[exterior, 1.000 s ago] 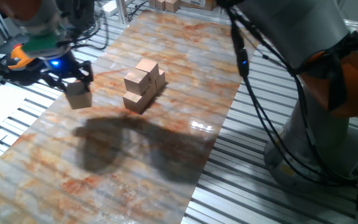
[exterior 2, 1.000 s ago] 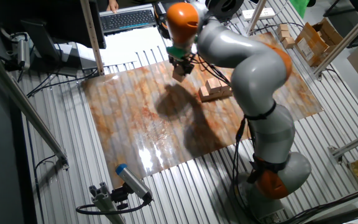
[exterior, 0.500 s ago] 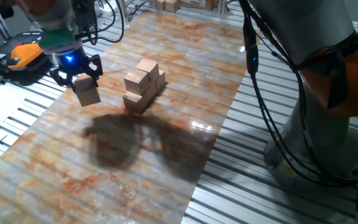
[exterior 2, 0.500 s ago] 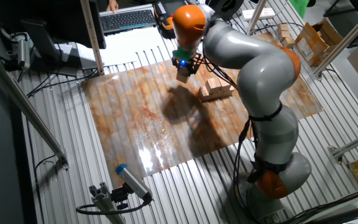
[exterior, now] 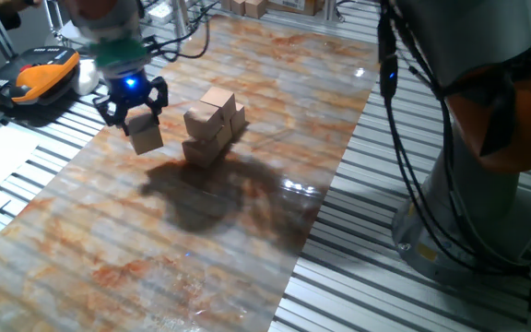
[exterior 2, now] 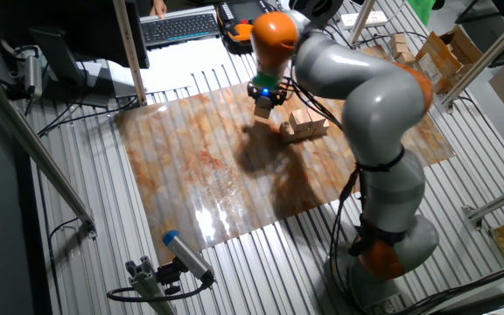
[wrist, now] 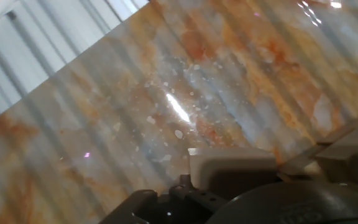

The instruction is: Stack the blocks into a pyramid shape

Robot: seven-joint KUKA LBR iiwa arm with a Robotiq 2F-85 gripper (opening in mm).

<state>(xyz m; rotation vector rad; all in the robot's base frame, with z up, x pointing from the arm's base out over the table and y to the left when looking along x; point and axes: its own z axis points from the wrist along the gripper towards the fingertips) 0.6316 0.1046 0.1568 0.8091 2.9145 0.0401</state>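
Compared with a second ago, the gripper (exterior: 135, 109) and the wooden block (exterior: 145, 136) clamped between its fingers have travelled across the marbled table top (exterior: 247, 240) toward the partly built pyramid (exterior: 212, 127). Earlier the block hung well to the left of the pile, out near the table's edge; now it hangs just beside the pile's left side, apart from it and clear of the table. The arm's dark shadow (exterior: 212, 192) has slid along with it and now lies right in front of the stacked cubes. The pile itself has not changed: it is a stepped cluster of tan cubes with two cubes highest, though its far side is hidden, so the full count cannot be told.

From the other fixed camera, the gripper (exterior 2: 265, 92) holds the block (exterior 2: 263, 108) just left of the pyramid (exterior 2: 303, 127), where half a second ago there was a clearer gap between them. The orange wrist joint (exterior 2: 276, 29) has shifted the same way.

Looking along the fingers, the held block (wrist: 232, 167) shows as a pale slab just above the dark gripper body, with blurred marbled table (wrist: 135, 112) beyond and part of the pyramid (wrist: 347, 146) at the right edge.
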